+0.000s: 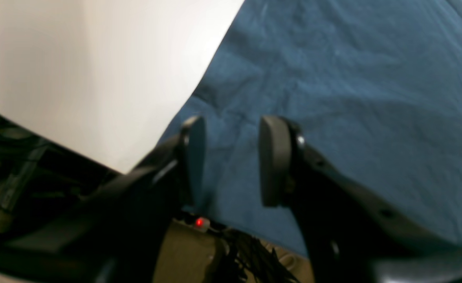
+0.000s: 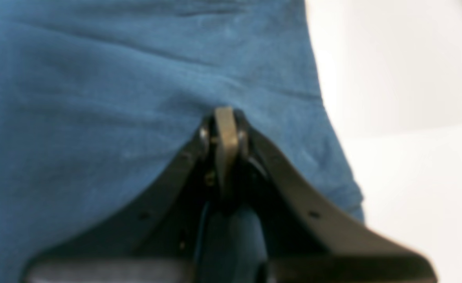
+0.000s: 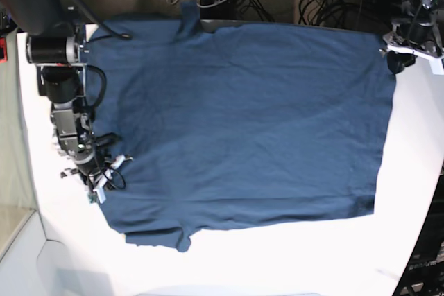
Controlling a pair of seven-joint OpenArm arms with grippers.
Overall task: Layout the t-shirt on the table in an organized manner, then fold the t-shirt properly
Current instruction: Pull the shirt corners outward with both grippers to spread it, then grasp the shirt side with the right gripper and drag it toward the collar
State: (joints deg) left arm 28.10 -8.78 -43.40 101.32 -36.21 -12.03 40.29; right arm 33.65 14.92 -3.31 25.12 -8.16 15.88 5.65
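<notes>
Cloth is filling most of the left wrist view: the t-shirt (image 1: 333,98), dark blue and lightly creased, is lying over the white table (image 1: 97,70), its edge running diagonally across the frame. The left gripper (image 1: 231,157) is hanging over that edge with its jaws apart, blue fabric showing in the gap between the two pads; nothing is being pinched there. Below the table's edge a power strip (image 1: 199,223) with a red light is glowing among dark cables.

Right wrist view, blurry: the right gripper (image 2: 226,129) is sitting clenched, jaws pressed together, with blue cloth right behind the tips and a strip of blue showing between the finger bases. Whether any fabric is caught between the tips, I cannot tell. The t-shirt (image 2: 97,98) is covering the left and centre, the bare table (image 2: 404,157) lying to the right.

Base view: the t-shirt (image 3: 243,123) is lying spread flat across the table (image 3: 277,261), covering most of it. The right gripper (image 3: 94,181) is sitting at the shirt's left edge, the left gripper (image 3: 409,46) at its top right corner.
</notes>
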